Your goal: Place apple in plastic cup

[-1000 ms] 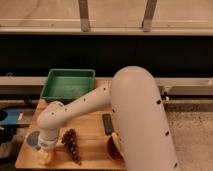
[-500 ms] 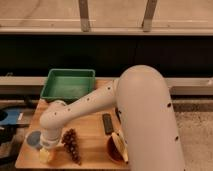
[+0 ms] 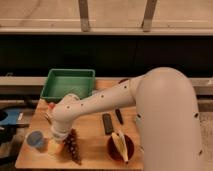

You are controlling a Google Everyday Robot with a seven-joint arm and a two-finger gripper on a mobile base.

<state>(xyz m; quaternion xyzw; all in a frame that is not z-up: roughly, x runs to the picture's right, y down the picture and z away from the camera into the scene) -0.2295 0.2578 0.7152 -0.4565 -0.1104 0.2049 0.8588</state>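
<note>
Dark wall panels run behind a wooden bench [image 3: 95, 150], with pale window posts above them. At the back of the bench sits a green tray [image 3: 68, 83], its inside bare. A thick white arm [image 3: 150, 110] comes in from the right and bends down toward the bench's front left corner.

The claw [image 3: 56, 141] is at the low end of that arm, directly over the apple [image 3: 53, 147], with its fingers drawn together. The wrist hides most of it, but the fruit sits between them. The apple hangs from the claw above the bench at the front left, yellow-orange and partly covered by the wrist.

Just beside the apple on its left stands the plastic cup [image 3: 35, 140], light blue, squat and upright. On the apple's other side lies a dark grape bunch [image 3: 73, 146], pointing toward the front edge. Further right, a dark bowl [image 3: 112, 150] holds a pale banana [image 3: 120, 145]. Two black oblong objects [image 3: 107, 123] lie side by side behind the bowl.
</note>
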